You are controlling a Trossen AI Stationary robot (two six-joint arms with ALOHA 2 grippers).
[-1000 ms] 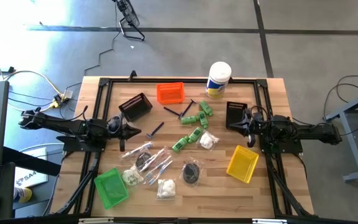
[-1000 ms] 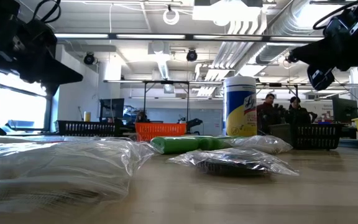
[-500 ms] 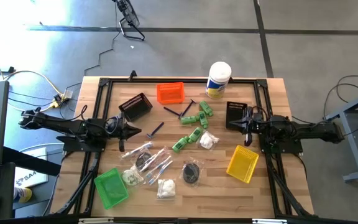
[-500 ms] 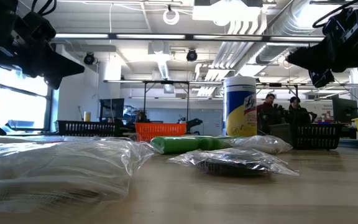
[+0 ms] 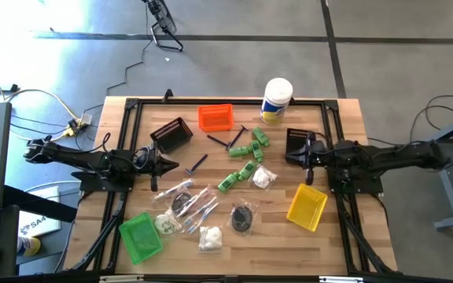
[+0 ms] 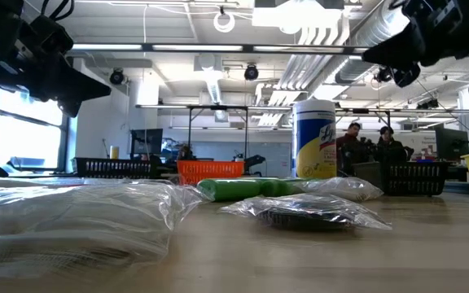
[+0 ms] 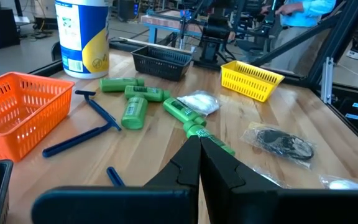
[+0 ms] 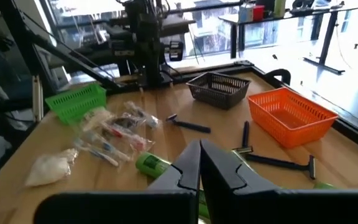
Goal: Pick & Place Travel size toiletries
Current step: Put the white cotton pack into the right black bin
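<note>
Both grippers, left gripper (image 5: 189,167) and right gripper (image 5: 288,159), are held closed and empty; crowded green bottles (image 5: 246,153) and razors (image 5: 197,163) risk being knocked aside unless jaws are opened.

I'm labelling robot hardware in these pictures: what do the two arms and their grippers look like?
Both arms are black, jointed and slender, with dark cables along them. The left gripper and right gripper each end in two matte black, tapered fingers forming a pointed wedge. No markings show.

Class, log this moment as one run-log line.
left gripper: shut, empty | right gripper: shut, empty | green bottles: on table
</note>
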